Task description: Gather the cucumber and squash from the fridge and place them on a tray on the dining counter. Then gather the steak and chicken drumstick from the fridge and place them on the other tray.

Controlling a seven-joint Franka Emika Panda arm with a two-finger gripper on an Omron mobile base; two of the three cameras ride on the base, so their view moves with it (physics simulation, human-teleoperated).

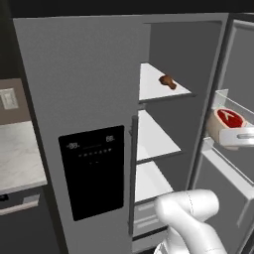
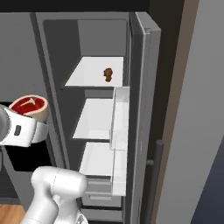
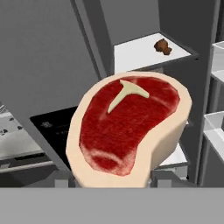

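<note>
steak in gripper — off shelves

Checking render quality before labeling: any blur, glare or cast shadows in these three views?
Left base view: flat, even light, no glare on the fridge; chicken drumstick small and soft-edged. Right base view: same flat shading, shelves plain white, no clear cast shadows. Hand view: steak close and sharp, held in the gripper; background slightly coarse.

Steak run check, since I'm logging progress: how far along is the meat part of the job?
In hand: the claw is shut on the steak, lifted out in front of the open fridge. Left: the chicken drumstick lies on the top shelf, untouched. The trays are out of view, so the vegetable part can't be judged.
</note>
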